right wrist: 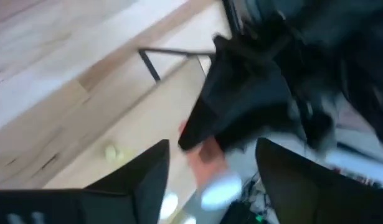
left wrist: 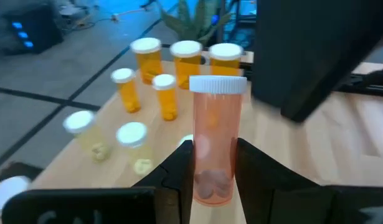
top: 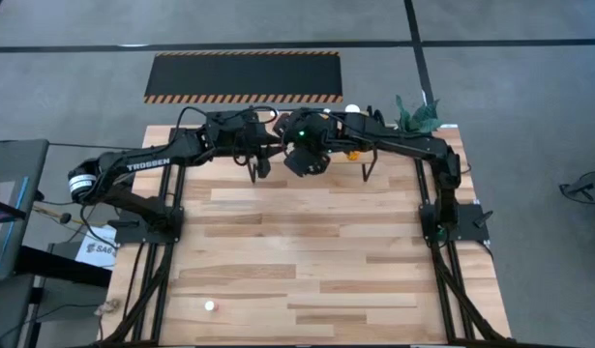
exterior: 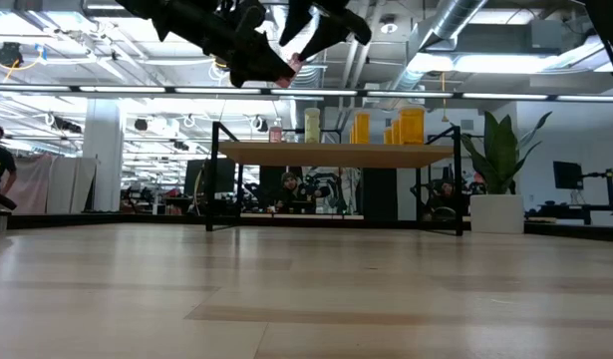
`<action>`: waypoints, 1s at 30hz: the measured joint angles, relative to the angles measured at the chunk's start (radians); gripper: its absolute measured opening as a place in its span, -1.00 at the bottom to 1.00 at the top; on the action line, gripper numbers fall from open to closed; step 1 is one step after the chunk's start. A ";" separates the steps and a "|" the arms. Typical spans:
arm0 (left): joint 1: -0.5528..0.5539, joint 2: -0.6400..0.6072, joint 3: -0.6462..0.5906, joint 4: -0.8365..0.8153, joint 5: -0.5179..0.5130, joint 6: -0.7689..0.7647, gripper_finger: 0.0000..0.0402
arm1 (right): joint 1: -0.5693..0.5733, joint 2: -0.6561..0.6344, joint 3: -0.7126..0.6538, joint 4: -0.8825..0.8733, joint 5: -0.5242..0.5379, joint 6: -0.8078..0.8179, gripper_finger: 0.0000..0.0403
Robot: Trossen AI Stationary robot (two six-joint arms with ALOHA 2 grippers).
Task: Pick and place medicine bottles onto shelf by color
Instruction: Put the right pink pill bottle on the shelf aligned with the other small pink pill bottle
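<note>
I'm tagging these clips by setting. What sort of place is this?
Probably a robotics lab in an open industrial hall: exposed ceiling ducts overhead, a hazard-striped floor mat beside the wooden table, and workstations with a seated person in the room behind.

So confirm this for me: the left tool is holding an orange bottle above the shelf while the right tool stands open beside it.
Wrong on the colour. The left tool holds a red-pink bottle with a white cap, as the left wrist view shows; the orange bottles stand on the shelf behind it. The rest holds: the right tool is open beside it.
</note>
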 joint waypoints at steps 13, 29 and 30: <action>0.044 0.000 -0.078 0.229 -0.143 -0.091 -0.61 | -0.160 -0.237 0.001 -0.252 -0.116 0.361 0.54; -0.231 0.042 -0.206 0.598 -0.804 -0.162 -0.61 | -0.402 -0.427 -0.159 -0.317 -0.502 0.532 0.54; -0.251 0.065 -0.206 0.620 -0.871 -0.167 -0.61 | -0.405 -0.426 -0.167 -0.318 -0.502 0.524 0.54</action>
